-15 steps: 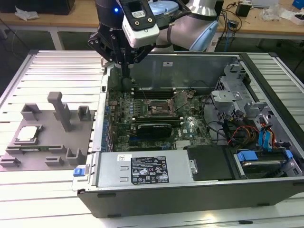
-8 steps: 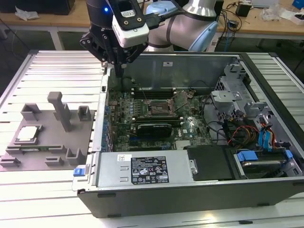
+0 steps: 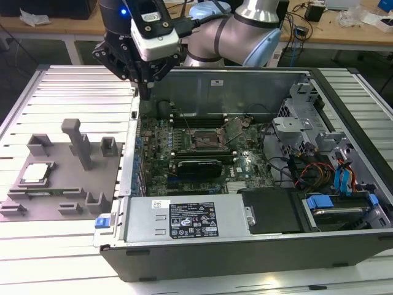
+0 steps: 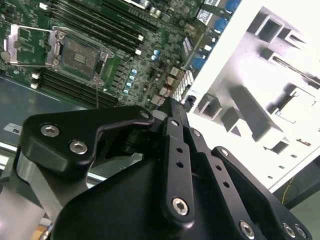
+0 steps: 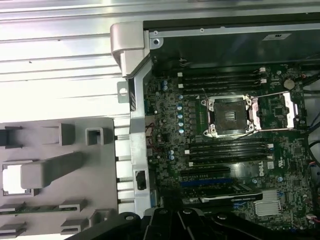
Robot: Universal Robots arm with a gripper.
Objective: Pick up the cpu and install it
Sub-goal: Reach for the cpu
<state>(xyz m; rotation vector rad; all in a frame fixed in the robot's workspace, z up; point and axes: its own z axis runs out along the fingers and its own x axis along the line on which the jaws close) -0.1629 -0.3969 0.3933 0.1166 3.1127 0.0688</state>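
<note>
**Cpu not yet picked up**

The cpu (image 3: 35, 173) lies in the grey tray (image 3: 61, 206) on the bench (image 3: 73, 92), beside the case (image 3: 276, 249) on the exterior view's left. The hand (image 3: 145, 93) hovers over the case's tray-side wall, closed and empty. Inside the case, the socket (image 3: 201, 140) is open and empty.

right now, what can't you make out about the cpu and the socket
cpu: first wrist view, partly behind the grey post.
socket contacts: exterior view, too small to tell.
motherboard, part of it: second wrist view, hidden by the tool.
</note>
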